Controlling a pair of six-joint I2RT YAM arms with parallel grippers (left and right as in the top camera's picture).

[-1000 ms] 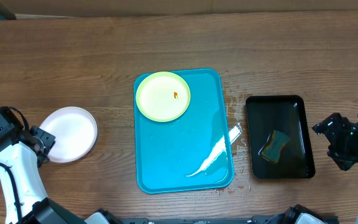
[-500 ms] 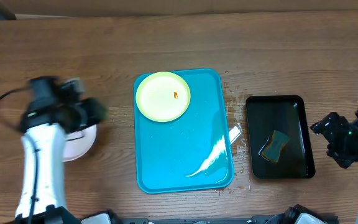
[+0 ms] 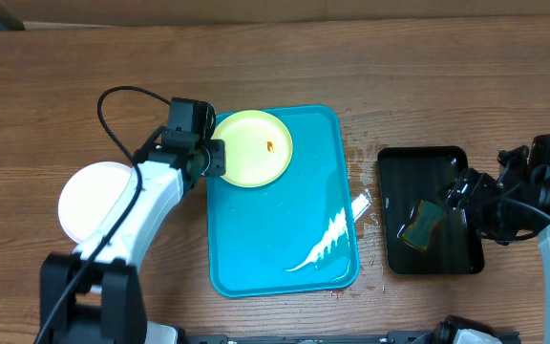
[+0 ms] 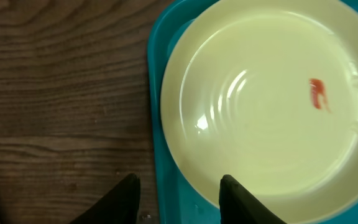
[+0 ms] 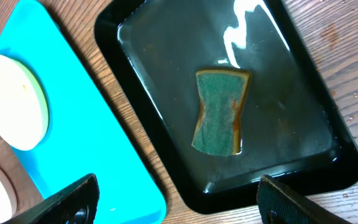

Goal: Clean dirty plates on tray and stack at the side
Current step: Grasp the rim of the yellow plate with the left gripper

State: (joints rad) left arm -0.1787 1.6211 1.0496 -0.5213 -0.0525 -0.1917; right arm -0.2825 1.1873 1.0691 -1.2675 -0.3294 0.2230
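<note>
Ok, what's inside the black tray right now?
The black tray holds one green sponge lying flat in shallow, glossy liquid. Nothing else shows; the floor beneath the sponge is covered.

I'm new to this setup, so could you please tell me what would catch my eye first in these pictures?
The bright turquoise tray mid-table stands out, a smeared pale yellow-green plate in its far-left corner with the left gripper open at the plate's edge. To the right a green sponge lies in a black tray; a white plate sits at the left.
</note>
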